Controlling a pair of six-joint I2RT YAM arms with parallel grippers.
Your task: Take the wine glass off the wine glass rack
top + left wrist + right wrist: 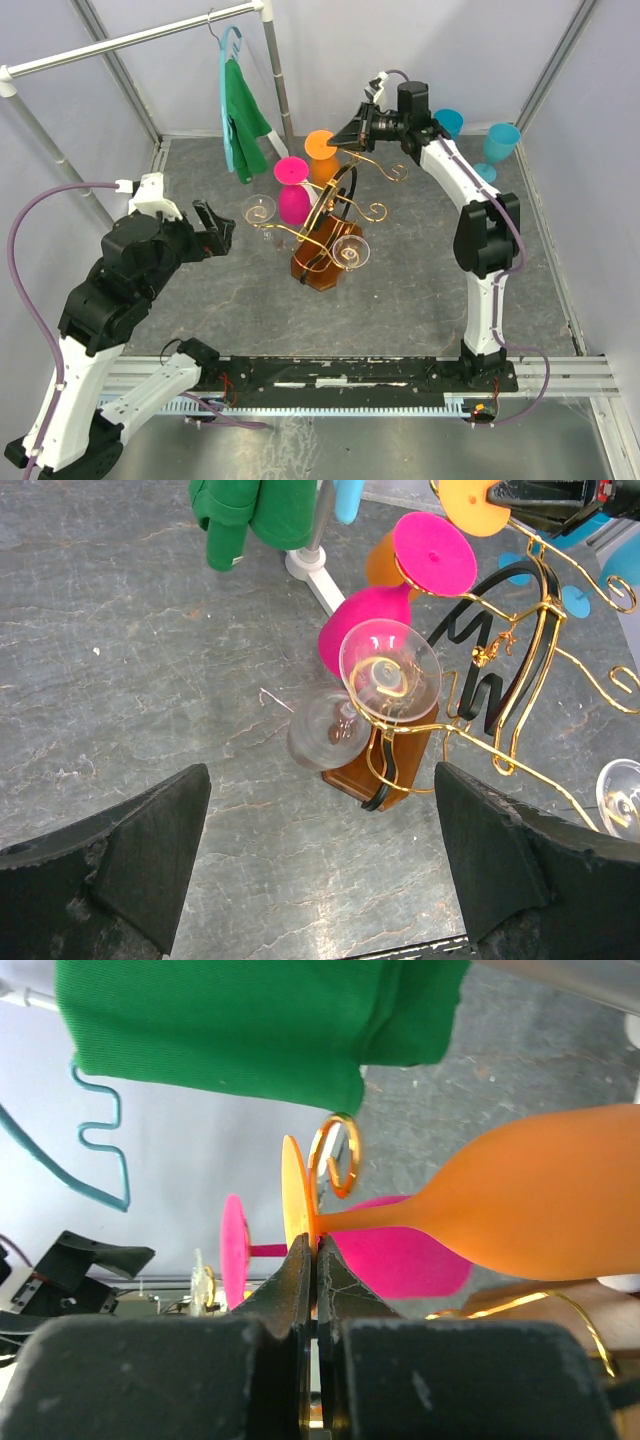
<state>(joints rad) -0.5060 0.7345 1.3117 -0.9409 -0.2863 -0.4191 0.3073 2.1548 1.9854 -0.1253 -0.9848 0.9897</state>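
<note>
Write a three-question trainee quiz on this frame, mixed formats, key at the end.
1. Multiple choice: the right gripper is clamped on the foot of which glass? A pink, B orange, C clear.
2. True or false: the left gripper is open and holds nothing.
3. Fill in: the number of clear glasses hanging on the rack is ___.

Key:
1. B, the orange glass; the fingers are shut on the edge of its foot.
2. True; it hangs apart from the rack, on its left.
3. Two.
</note>
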